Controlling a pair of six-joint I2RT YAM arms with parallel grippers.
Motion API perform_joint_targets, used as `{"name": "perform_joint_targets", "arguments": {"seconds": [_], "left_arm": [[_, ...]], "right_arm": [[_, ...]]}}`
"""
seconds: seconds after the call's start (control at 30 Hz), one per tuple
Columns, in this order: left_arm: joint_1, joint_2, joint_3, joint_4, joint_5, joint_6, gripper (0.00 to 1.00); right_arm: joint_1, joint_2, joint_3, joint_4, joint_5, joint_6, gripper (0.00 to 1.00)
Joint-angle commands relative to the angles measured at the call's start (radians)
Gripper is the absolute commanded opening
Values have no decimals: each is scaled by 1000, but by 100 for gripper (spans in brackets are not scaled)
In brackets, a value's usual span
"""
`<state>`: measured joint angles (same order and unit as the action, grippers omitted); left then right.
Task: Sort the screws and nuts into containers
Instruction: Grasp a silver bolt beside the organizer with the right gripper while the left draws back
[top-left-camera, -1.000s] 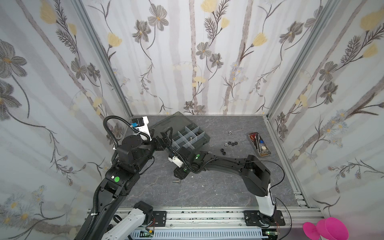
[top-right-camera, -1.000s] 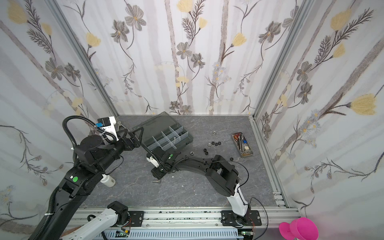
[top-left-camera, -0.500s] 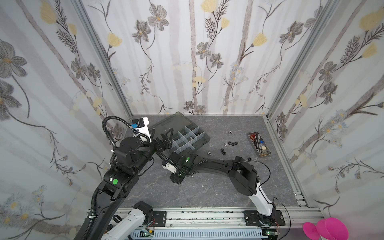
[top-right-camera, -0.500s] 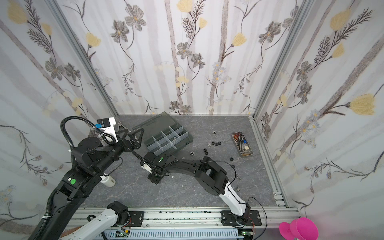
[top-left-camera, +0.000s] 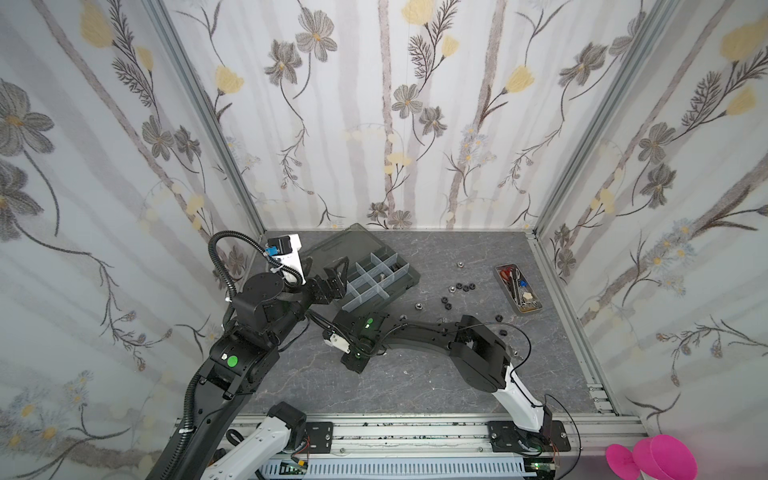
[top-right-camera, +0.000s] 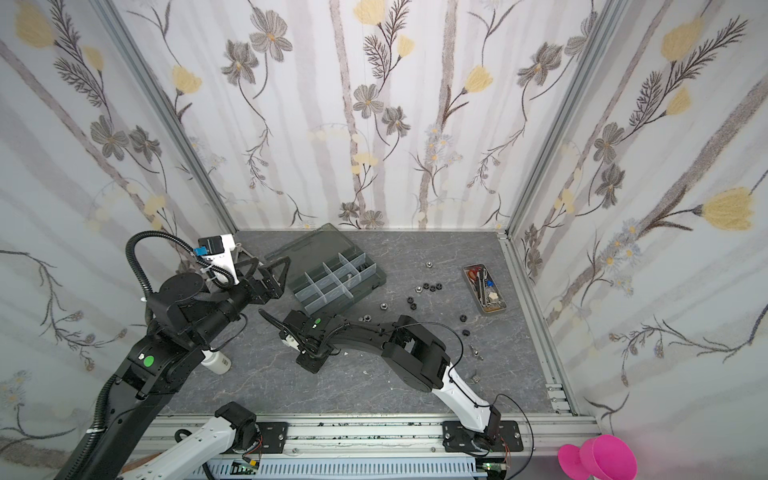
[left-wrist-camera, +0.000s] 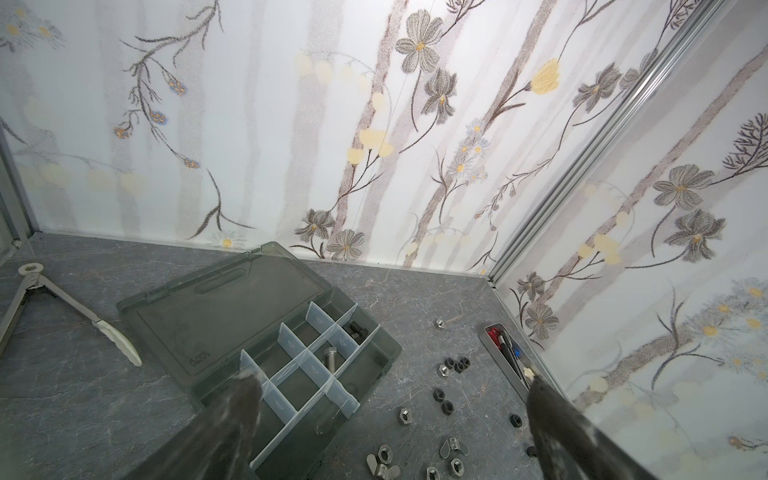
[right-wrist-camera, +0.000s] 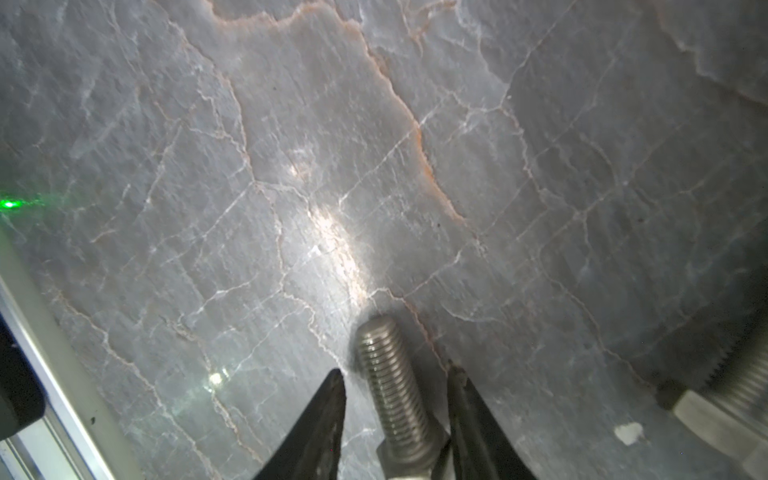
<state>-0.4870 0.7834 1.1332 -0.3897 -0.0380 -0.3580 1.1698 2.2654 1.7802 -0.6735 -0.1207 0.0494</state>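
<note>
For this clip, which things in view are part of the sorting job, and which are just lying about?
Part of the job:
- loose silver bolt
- loose nuts
- organizer box
- bolts already in its compartments

Just lying about:
- tongs
- tool tray
- white bottle

Left arm was raised and bent, left gripper (top-left-camera: 326, 272) stood spread wide, right arm reached low across the middle, right gripper (right-wrist-camera: 395, 376) pointed down, jaws narrowly apart.
</note>
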Motion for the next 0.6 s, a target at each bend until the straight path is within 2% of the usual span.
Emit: {"name": "perform_joint_targets", "arguments": {"seconds": [0.0, 0.17, 0.47, 0.57], "left_arm": [[-1, 2, -3, 31, -16, 11, 100], [-1, 9, 3, 33, -16, 10, 100], [0, 17, 7, 35, -8, 1, 100], [0, 20, 12, 33, -14, 1, 100]], "right_arm": [[6, 11, 7, -23, 5, -23, 40], [8, 16, 7, -22, 10, -25, 30], [4, 21, 7, -13, 44, -2, 8], [-2, 10, 4, 1, 43, 12, 5]]}}
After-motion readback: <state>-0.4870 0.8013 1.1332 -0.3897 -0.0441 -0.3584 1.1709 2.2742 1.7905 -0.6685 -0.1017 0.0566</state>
